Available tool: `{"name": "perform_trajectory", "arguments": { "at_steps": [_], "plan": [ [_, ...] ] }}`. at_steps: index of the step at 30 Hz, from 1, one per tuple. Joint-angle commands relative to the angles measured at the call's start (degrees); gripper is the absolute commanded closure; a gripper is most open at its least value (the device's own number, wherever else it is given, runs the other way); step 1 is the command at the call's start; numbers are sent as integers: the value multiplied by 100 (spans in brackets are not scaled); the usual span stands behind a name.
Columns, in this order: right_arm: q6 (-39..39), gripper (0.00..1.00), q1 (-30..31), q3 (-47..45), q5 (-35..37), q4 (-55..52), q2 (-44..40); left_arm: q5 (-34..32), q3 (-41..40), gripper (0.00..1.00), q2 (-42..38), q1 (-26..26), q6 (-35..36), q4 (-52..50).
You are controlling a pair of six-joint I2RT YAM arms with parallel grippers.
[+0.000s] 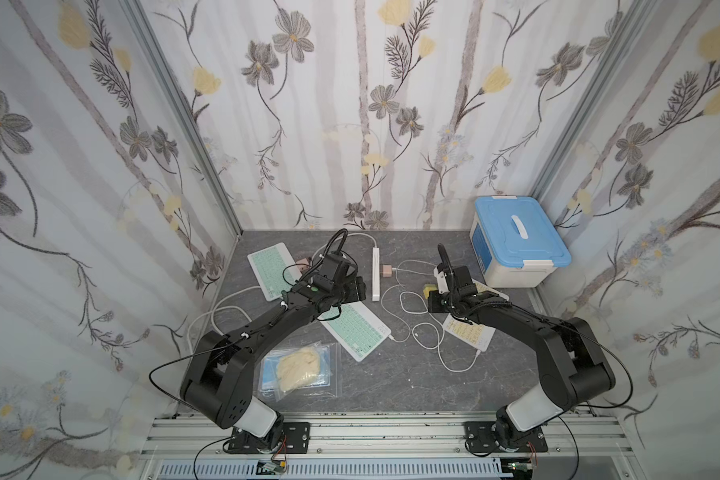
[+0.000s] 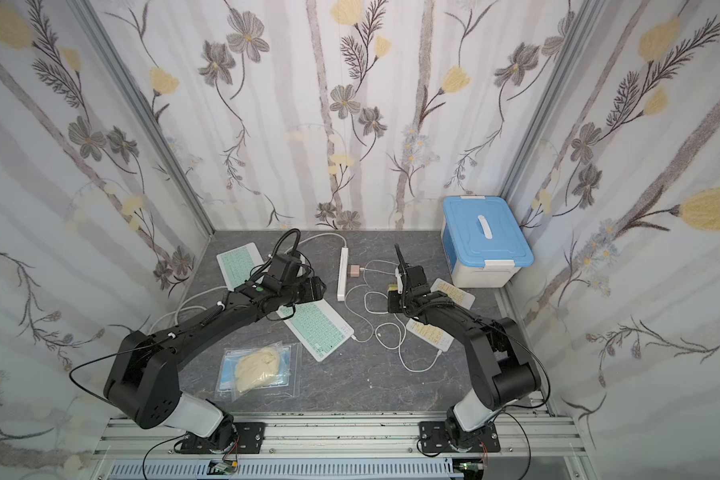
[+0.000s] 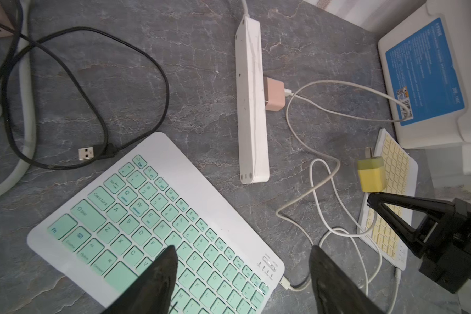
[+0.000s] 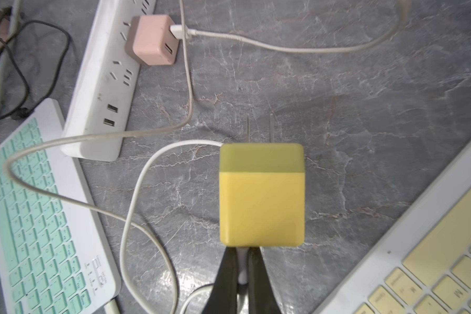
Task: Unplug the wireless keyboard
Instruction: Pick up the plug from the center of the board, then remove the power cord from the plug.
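Note:
A yellow charger cube is off the power strip, its two prongs bare over the grey tabletop. My right gripper is shut on the white cable plug at the cube's back. It is seen in both top views beside the yellow keyboard. My left gripper hangs open over the near green keyboard, holding nothing. A white cable is plugged into that keyboard's side. A pink charger sits in the strip with a white cable.
A second green keyboard lies at the back left. A blue-lidded box stands at the back right. A plastic bag of gloves lies in front. Loose white cables loop mid-table, and a black USB cable lies left of the strip.

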Motion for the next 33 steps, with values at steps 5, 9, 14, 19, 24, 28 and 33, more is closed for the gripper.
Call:
{"name": "perform_trajectory", "arguments": {
  "at_steps": [5, 9, 14, 19, 24, 28, 33],
  "plan": [
    [-376, 100, 51, -755, -232, 797, -1377, 1191, 727, 17, 164, -703, 135, 417],
    [-411, 100, 123, -1322, -404, 1334, -2022, 1351, 1339, 14, 688, -1209, 49, 565],
    [-419, 100, 123, -1666, -679, 1718, -2610, 1402, 1884, 16, 1327, -1483, -186, 803],
    [-465, 100, 117, -1779, -929, 1738, -2808, 1382, 2183, 17, 1698, -1571, -400, 944],
    [-396, 100, 121, -1862, -1147, 1841, -2816, 1375, 2350, 24, 1896, -1593, -560, 1116],
    [-323, 100, 123, -1840, -1201, 1914, -2795, 1305, 2389, 29, 2000, -1593, -670, 1133],
    [-289, 100, 129, -1811, -1252, 1962, -2768, 1099, 2518, 30, 2126, -1586, -715, 895]
  ]
}}
